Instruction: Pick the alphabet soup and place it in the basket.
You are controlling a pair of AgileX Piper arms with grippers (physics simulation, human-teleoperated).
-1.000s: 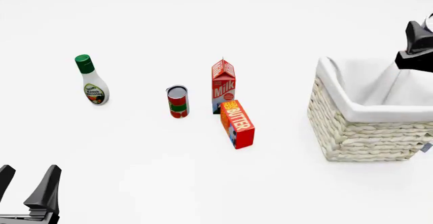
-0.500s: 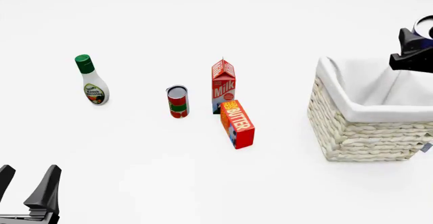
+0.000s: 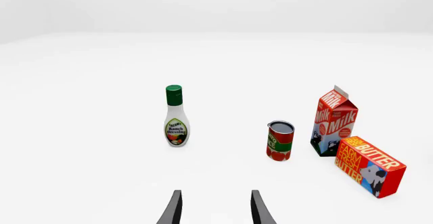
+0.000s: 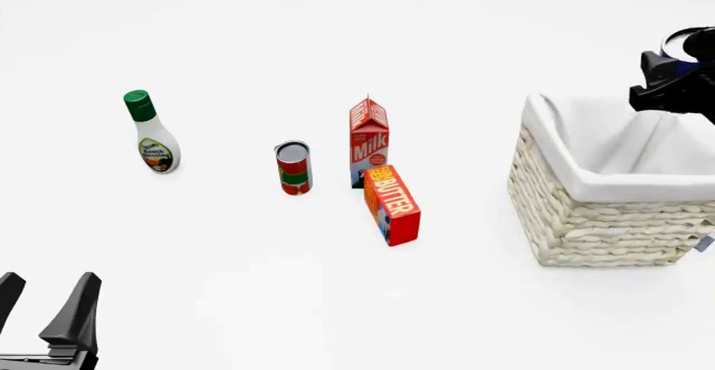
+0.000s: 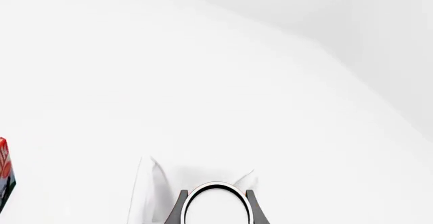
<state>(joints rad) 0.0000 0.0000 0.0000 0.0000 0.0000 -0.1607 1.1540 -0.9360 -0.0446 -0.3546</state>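
Black fingers of the left pincer [image 4: 43, 307] stand at the near left edge of the white worktop [image 4: 246, 295], spread apart with nothing between them (the left wrist view shows the same bare gap [image 3: 215, 209]). Beyond it, toward the middle, a butter box [image 4: 393, 205] lies tilted just in front of an upright milk carton [image 4: 369, 141], the two touching or nearly so. A red-and-green can [image 4: 294, 167] stands just left of the carton, and a ranch dressing bottle [image 4: 149, 133] with a green cap stands well apart farther left. The basket [image 4: 609, 211] sits at the right, its white cloth lining folded over the rim. Above its far right corner hangs the right pincer [image 4: 671, 81], closed on the alphabet soup [image 5: 216, 206]; the right wrist view shows the can's silvery top ringed between the fingers, over the lining.
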